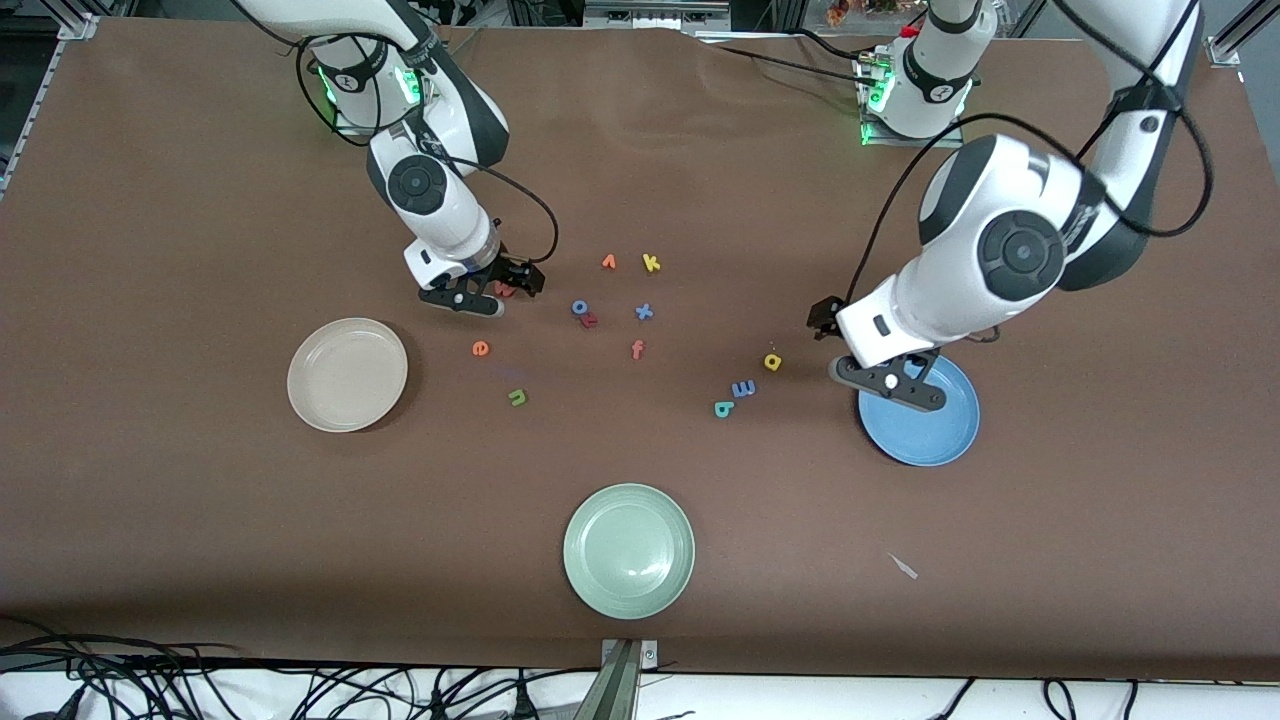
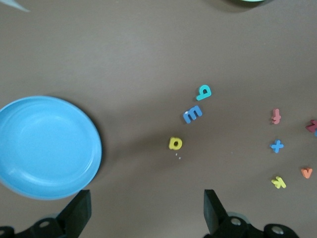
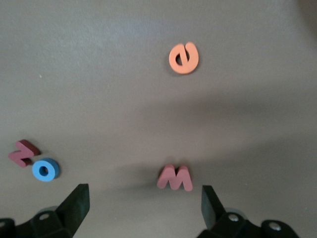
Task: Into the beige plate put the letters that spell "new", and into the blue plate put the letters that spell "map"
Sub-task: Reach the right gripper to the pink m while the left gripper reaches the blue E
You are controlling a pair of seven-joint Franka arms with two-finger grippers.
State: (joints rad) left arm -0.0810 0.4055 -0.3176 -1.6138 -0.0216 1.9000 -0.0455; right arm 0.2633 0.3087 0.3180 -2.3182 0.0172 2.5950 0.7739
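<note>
Right tool point(image 1: 497, 290) gapes wide, empty, low over the w point(image 3: 175, 178) — e point(image 1: 481, 348) and n point(image 1: 517, 397) lie near the beige plate point(image 1: 347, 375). Left tool point(image 1: 890, 382), wide and empty, hangs over the blue plate point(image 1: 925, 425); m point(image 1: 744, 388), a point(image 1: 772, 362), p point(image 1: 723, 408) lie beside it.

White arms with dark joints, black cables, black jaws.

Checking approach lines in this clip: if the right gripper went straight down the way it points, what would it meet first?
Most likely the pinkish-red w, which lies on the table between the right gripper's open fingers. The orange e lies off that line. Height above the table is unclear.
</note>
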